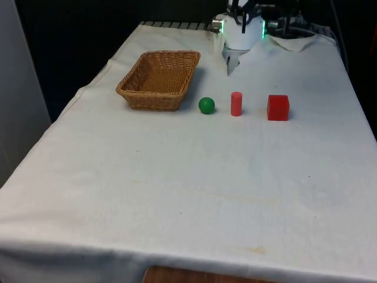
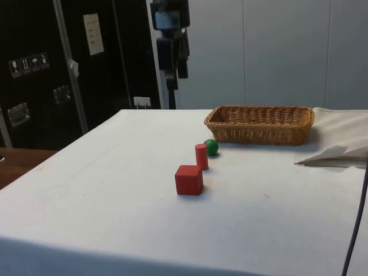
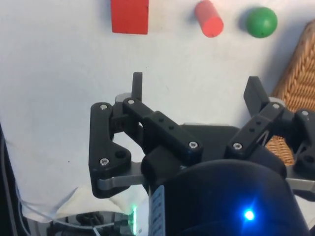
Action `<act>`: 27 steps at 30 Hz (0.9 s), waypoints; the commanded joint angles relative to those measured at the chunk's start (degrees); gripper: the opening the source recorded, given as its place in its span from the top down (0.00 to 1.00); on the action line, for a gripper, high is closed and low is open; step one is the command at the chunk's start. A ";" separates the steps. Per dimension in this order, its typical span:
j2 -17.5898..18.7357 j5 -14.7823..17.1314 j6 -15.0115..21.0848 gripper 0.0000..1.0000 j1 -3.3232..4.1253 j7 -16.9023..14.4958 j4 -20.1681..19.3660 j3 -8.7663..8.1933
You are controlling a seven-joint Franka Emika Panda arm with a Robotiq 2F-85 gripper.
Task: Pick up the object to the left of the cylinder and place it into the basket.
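Wicker makes up the basket (image 1: 158,79), which sits on the white-clothed desk (image 1: 188,194) toward the front view's left and far half. Just to its right in that view lies a row of three things: a green ball (image 1: 207,105), a red cylinder (image 1: 236,104) standing upright, and a red cube (image 1: 278,108). The ball is the one left of the cylinder in the front view; it rests on the cloth close beside the basket's near right corner, not touching it, and a small gap separates it from the cylinder. The cube stands a little farther from the cylinder than the ball does. In the side view the cube (image 2: 188,180) is nearest, the cylinder (image 2: 201,156) behind it, the ball (image 2: 211,147) beyond, and the basket (image 2: 260,124) farthest. The black pincer (image 3: 194,88) hangs above the desk's far end, well apart from the row, its fingers (image 3: 137,84) spread wide with nothing between them
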 commanded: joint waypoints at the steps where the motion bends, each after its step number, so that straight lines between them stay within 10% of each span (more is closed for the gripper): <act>1: 0.29 0.00 1.15 0.00 0.17 0.74 -0.40 0.23; 27: 6.25 -0.06 15.01 0.00 0.17 6.65 -7.16 4.35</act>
